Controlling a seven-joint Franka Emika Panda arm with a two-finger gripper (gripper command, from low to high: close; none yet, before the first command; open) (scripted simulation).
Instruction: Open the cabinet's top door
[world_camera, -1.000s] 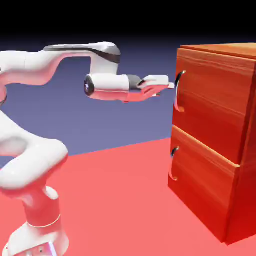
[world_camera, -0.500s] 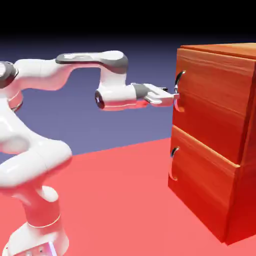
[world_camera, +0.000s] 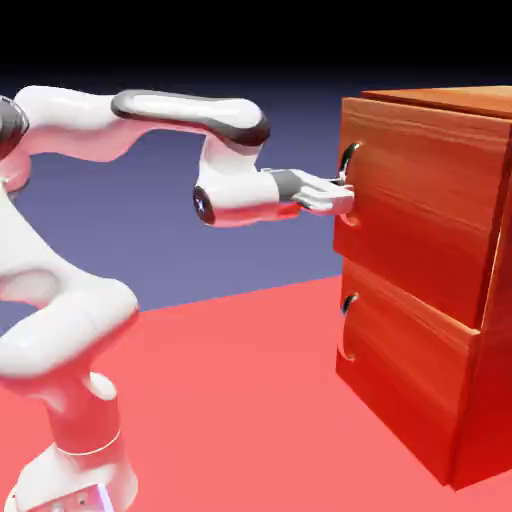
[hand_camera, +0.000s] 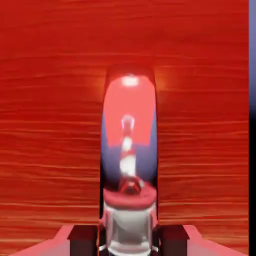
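- The jaws are clenching on the handle (hand_camera: 129, 165) of the top door (world_camera: 415, 215); in the hand view the silver bar is filling the gap between the two dark fingertips (hand_camera: 82, 239) at the bottom edge.
- The gripper (world_camera: 345, 197) is pointing level at the door, meeting the handle square on, likely so that a straight pull outward will carry the door along.
- The handle is looking curved and mirror-bright, reflecting the red floor and a small image of the arm; it is running straight away from the jaws, up the middle of the hand view.
- Directly behind the handle, reddish wood grain is filling nearly the whole hand view, with a thin strip of blue backdrop at one side.
- In the exterior view the top door's front is standing slightly proud of the lower front (world_camera: 400, 380), so it seems to be starting to come open; most of the travel is still to be made.
- Below the jaws, the lower handle (world_camera: 346, 330) is hanging untouched.
- The cabinet (world_camera: 470, 290) is sitting on the red floor (world_camera: 240, 400), straight ahead of the jaws.
- Behind the jaws, the white arm (world_camera: 150, 110) is stretching out to reach the door.
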